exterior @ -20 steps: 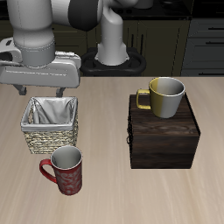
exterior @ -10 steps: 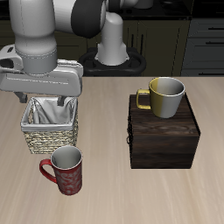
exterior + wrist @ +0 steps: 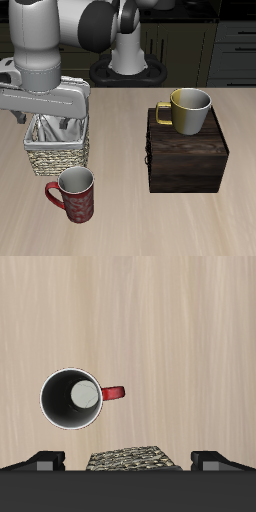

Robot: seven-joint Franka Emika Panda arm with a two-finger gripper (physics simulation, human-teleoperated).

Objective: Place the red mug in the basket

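End effector (image 3: 52, 117) hangs over the tan woven wicker basket (image 3: 57, 143), fingers spread wide and empty. Dark red mottled mug (image 3: 72, 194) stands upright on the wooden surface (image 3: 120, 215), just beside the basket's front wall, nearer the front edge.

Exterior: front, high, wide — wrist: straight down; both show red mug (image 3: 72, 193) (image 3: 72, 399).
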